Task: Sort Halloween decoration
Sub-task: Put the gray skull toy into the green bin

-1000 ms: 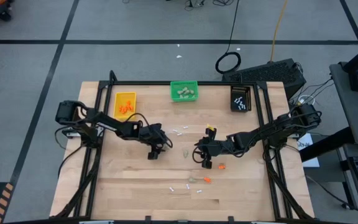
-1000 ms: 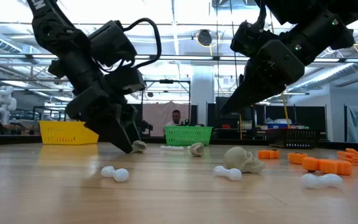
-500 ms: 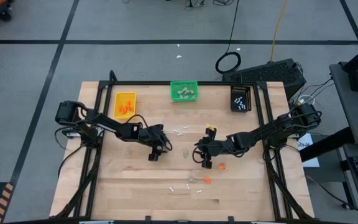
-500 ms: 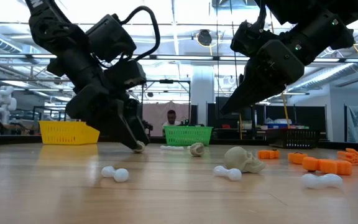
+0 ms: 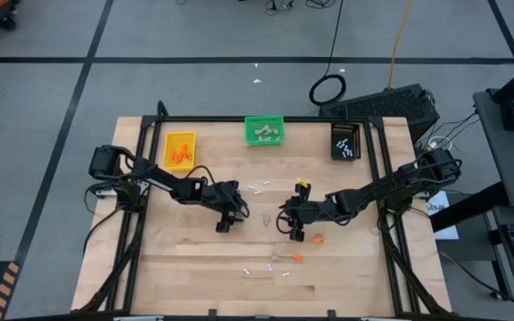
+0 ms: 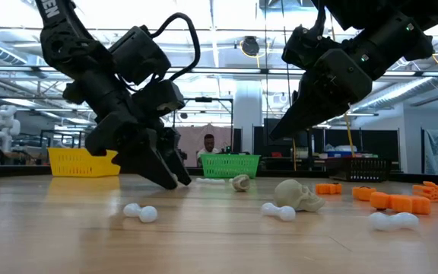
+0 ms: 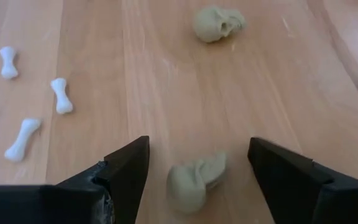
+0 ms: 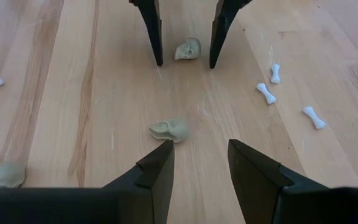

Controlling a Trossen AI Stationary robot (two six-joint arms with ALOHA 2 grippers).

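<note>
The left gripper (image 7: 197, 171) is down at the table (image 5: 186, 267) with its fingers spread wide on either side of a beige skull (image 7: 194, 180), not gripping it. The right gripper (image 8: 199, 163) hovers half open and empty near another skull (image 8: 170, 129). White bones (image 7: 59, 95) and orange bits (image 6: 390, 199) lie scattered around.

bright even overhead light, soft shadows, blurred background in low view

Green bin (image 5: 264, 130) contents too small, perhaps skulls; yellow bin (image 6: 84, 161) partly hidden.
</note>
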